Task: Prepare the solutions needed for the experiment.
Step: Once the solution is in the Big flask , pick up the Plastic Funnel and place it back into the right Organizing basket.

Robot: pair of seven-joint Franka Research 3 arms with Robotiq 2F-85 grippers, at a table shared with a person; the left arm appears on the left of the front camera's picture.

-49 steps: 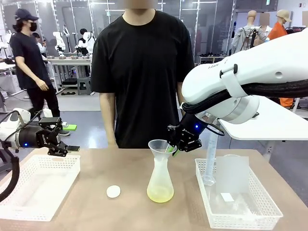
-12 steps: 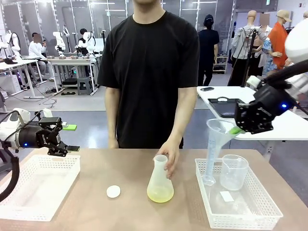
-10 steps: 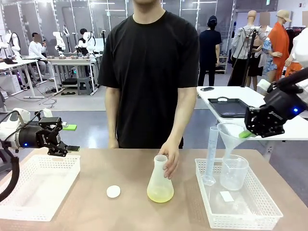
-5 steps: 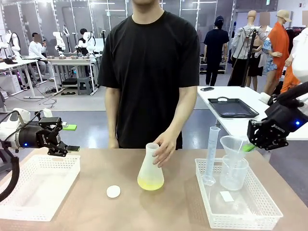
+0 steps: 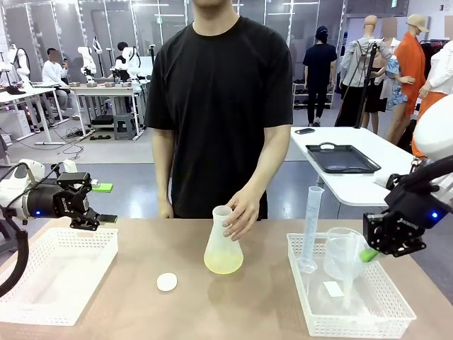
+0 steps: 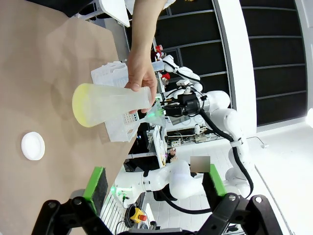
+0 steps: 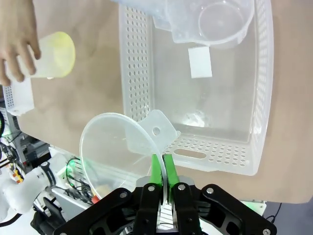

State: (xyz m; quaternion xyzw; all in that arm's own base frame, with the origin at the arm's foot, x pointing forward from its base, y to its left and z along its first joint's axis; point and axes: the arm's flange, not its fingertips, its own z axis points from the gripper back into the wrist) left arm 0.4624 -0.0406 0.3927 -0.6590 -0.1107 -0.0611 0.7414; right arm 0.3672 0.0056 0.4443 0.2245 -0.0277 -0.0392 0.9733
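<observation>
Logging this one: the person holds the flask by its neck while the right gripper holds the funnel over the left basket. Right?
Only the basket is wrong. In the front view the right gripper holds the funnel over the right basket, the one with the cylinder in it. The person's hand does hold the flask by its neck.

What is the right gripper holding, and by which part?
The right gripper is shut on the clear plastic funnel, pinching the wall of its cone at the rim.
</observation>
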